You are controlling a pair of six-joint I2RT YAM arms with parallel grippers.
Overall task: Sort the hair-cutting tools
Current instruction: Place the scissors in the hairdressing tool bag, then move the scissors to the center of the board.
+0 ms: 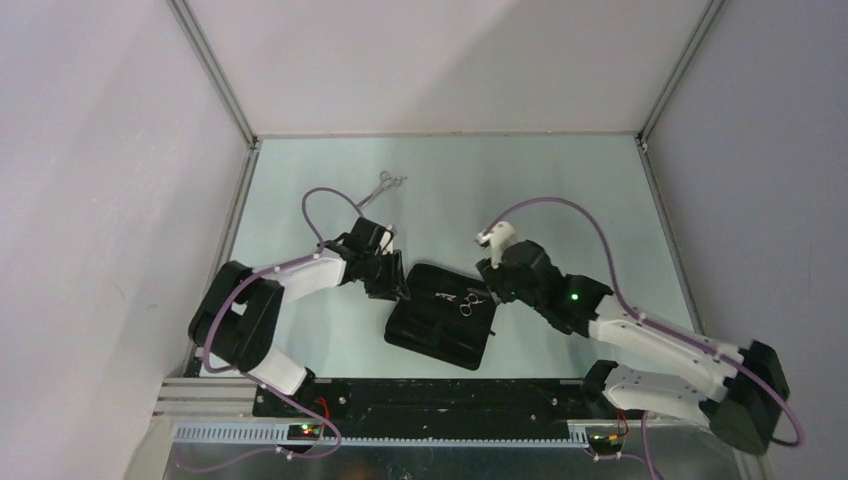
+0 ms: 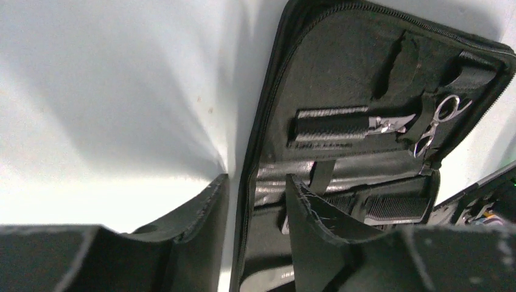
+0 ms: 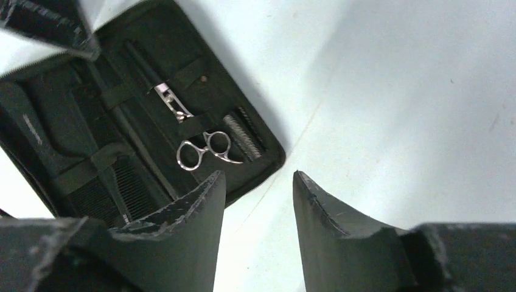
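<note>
1. Top view: your left gripper (image 1: 395, 283) and right gripper (image 1: 490, 290) flank the open black rectangular zip case (image 1: 440, 325). One pair of small silver ring-handled scissors (image 1: 468, 300) lies strapped in between them. The second silver scissors (image 1: 383, 186) lies on the table beyond the left gripper.
2. Left wrist: its jaws are partly apart and grip nothing. The case's zipped edge runs between its fingers, with a black toothed comb (image 2: 331, 126) ahead.
3. Right wrist: its jaws are partly apart and empty over bare table.

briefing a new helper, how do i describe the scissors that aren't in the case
On the pale green table, look toward the far left part, beyond the left gripper. Small silver scissors with ring handles lie there alone on the bare surface; the other pair sits strapped inside the open black case.
</note>
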